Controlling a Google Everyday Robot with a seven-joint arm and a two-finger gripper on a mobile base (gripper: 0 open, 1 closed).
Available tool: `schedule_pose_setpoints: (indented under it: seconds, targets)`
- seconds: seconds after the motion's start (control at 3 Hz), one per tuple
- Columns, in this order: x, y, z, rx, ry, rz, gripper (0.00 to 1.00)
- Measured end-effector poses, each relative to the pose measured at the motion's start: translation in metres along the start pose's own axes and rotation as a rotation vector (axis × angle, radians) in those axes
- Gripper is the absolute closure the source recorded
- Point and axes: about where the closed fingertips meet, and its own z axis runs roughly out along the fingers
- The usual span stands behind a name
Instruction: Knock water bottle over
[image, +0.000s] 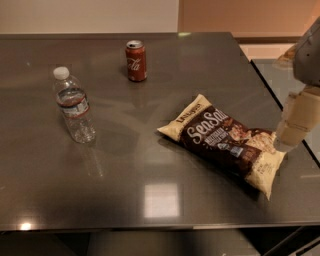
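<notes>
The water bottle (74, 107) stands upright on the left part of the dark table (150, 200). It is clear ribbed plastic with a white cap and a white-and-red label band. My gripper (295, 125) hangs at the far right edge of the view, over the table's right edge and just right of the chip bag. It is far from the bottle, with most of the table's width between them.
A red Coca-Cola can (136, 60) stands upright at the back, right of the bottle. A brown and cream chip bag (225, 140) lies flat on the right part of the table. A second table surface (290, 85) adjoins at the right.
</notes>
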Motion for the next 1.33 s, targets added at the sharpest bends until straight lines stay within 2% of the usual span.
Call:
schedule_pose_setpoints:
  seconds: [0.33,0.67,1.33]
  targets:
    - [0.000,0.000,0.000,0.000,0.000,0.000,0.00]
    - [-0.017,-0.005,0.007,-0.007,-0.048,-0.016,0.00]
    - [-0.109,-0.018,0.047,-0.063,-0.268,-0.082,0.00]
